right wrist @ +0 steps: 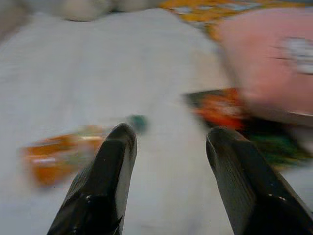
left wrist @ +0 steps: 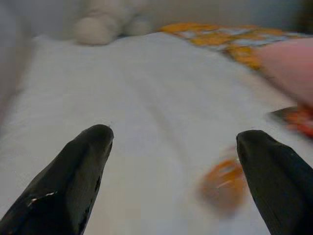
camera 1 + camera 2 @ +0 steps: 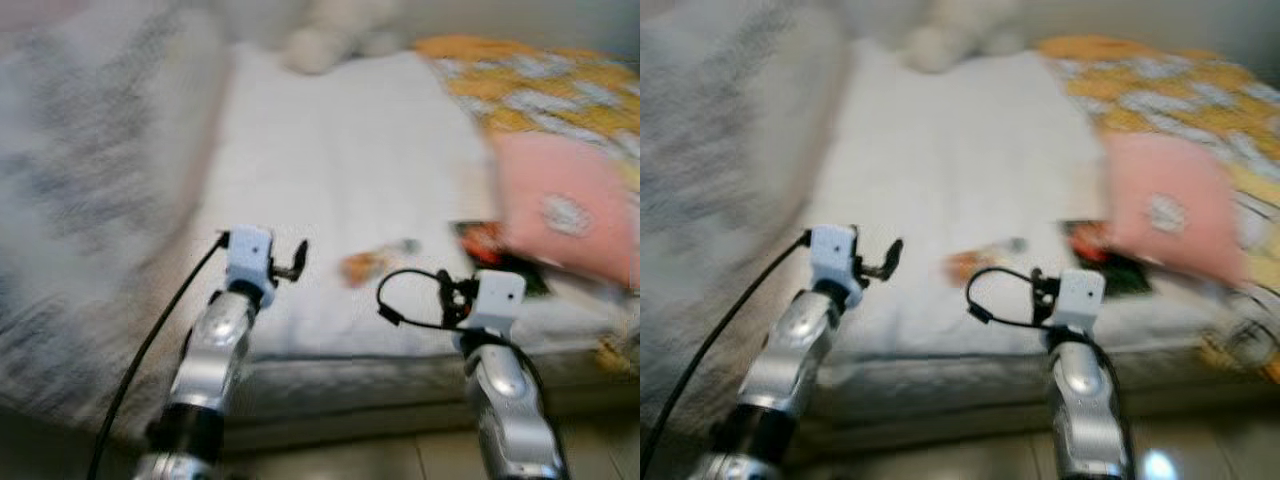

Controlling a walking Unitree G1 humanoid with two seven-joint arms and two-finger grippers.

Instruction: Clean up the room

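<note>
The views are blurred by motion. A small bottle with an orange label lies on the white bed sheet (image 3: 340, 160) near its front edge, between my two arms. A dark red-and-green packet (image 3: 490, 250) lies to its right, partly under a pink pillow (image 3: 560, 205). My left gripper (image 2: 173, 142) is open over the sheet, the bottle just ahead of it. My right gripper (image 1: 168, 139) is open too, with the bottle to one side and the packet (image 1: 230, 110) to the other.
A grey blanket (image 3: 90, 200) is heaped on the left of the bed. A white plush toy (image 3: 330, 35) sits at the far end. An orange patterned quilt (image 3: 540, 90) covers the right side. The bed's front edge and pale floor (image 3: 350, 455) lie below my arms.
</note>
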